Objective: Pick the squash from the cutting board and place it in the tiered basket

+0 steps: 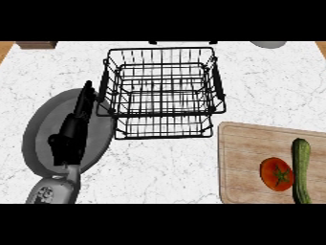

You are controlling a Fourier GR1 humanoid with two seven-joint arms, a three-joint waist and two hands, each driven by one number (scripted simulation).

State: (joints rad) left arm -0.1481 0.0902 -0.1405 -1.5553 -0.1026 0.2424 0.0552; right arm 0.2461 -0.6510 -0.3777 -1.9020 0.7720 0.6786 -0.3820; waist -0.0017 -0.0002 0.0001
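Note:
A long green squash (pixel 301 170) lies lengthwise on the wooden cutting board (pixel 243 158) at the lower right, next to a red tomato (pixel 277 173). The black wire tiered basket (pixel 162 91) stands at the middle of the white counter, with nothing in it. My left hand (pixel 72 131) shows at the left, fingers straight and pointing up over a grey plate, just left of the basket and far from the squash. It holds nothing. My right hand shows nowhere.
A grey round plate (pixel 42 127) lies under the left hand. A brown block (pixel 36 45) sits at the far left corner and a white rounded object (pixel 267 44) at the far right. Wooden strips flank the counter on both sides.

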